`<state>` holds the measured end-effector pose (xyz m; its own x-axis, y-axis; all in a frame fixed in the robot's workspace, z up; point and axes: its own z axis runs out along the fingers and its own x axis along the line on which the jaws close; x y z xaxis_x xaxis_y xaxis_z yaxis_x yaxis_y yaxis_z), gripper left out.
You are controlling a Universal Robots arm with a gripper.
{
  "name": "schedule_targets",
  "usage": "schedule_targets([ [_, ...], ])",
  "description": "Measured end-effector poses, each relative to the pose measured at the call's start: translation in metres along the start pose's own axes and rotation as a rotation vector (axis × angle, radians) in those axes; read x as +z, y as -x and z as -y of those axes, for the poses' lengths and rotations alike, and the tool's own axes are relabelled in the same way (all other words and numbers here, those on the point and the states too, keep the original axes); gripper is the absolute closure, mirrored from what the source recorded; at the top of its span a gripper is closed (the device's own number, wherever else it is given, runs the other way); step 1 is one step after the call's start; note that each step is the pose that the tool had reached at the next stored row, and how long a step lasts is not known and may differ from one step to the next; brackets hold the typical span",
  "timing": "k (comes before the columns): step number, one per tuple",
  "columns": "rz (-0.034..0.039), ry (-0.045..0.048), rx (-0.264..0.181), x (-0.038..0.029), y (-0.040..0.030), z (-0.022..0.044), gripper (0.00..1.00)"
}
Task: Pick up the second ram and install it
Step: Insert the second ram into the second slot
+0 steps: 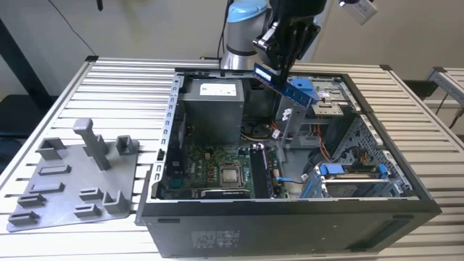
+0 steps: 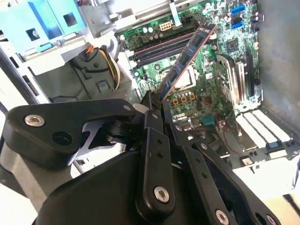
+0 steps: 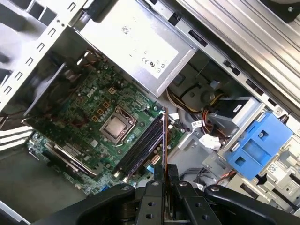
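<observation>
Tool (image 1: 281, 64) clenched on the second ram (image 1: 286, 86), held tilted above the far half of the open computer case (image 1: 305, 217). Memory slots (image 3: 136, 150) lie below on the motherboard (image 3: 84, 103). Judgement: sound seating needs the ram's long edge parallel to a free slot.

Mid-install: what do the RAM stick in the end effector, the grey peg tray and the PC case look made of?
RAM stick, clamped in the end effector: rigid blue-green circuit board with dark chips, likely fibreglass laminate. Peg tray: matte grey plastic, probably; pegs look moulded in one piece. PC case: thin sheet metal, dark-painted outside, judging by folded, perforated walls.
</observation>
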<state>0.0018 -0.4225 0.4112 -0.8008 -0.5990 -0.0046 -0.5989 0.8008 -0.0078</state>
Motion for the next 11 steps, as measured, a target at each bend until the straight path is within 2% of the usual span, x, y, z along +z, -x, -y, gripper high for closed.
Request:
schedule_targets([
  [11, -0.0011, -0.0007, 0.154, 0.0011, -0.0001, 0.0000, 0.86],
])
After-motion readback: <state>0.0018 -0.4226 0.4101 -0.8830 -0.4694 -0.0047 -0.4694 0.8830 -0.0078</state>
